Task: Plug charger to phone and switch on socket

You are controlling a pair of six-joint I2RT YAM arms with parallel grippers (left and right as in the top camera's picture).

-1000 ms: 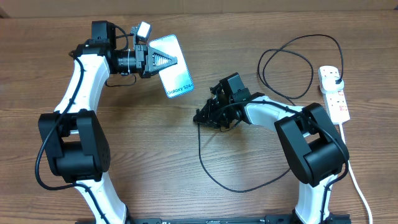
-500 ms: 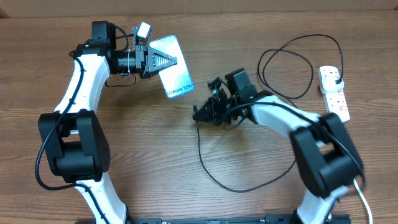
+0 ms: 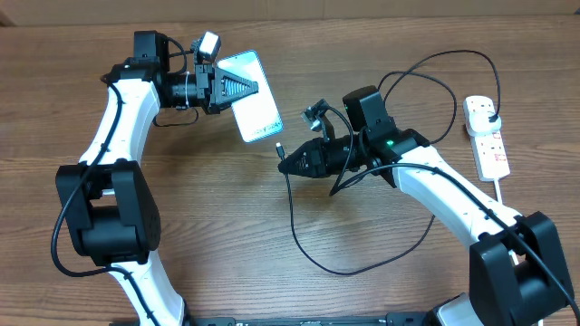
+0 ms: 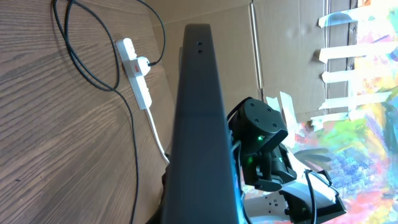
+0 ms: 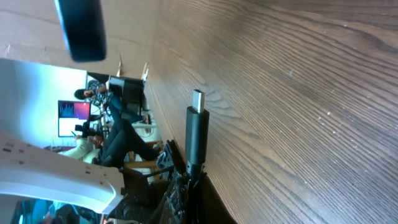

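Note:
My left gripper [image 3: 246, 88] is shut on the phone [image 3: 254, 109], held tilted above the table at the upper left; its light blue screen faces up. In the left wrist view the phone's dark edge [image 4: 200, 118] fills the middle. My right gripper [image 3: 288, 165] is shut on the charger's connector end [image 5: 196, 134], whose metal tip [image 3: 280, 146] points toward the phone's lower end, a short gap away. The black charger cable [image 3: 313, 258] loops over the table to its plug in the socket [image 3: 487, 136], a white power strip at the right.
The socket also shows in the left wrist view [image 4: 137, 73] with the cable looping beside it. The phone's end shows as a dark shape at the top left of the right wrist view [image 5: 84, 28]. A thick white cord [image 3: 518, 263] runs from the strip toward the front right.
My right arm has lifted the connector off the table and swung it up and left toward the phone. The left arm and phone have stayed in place.

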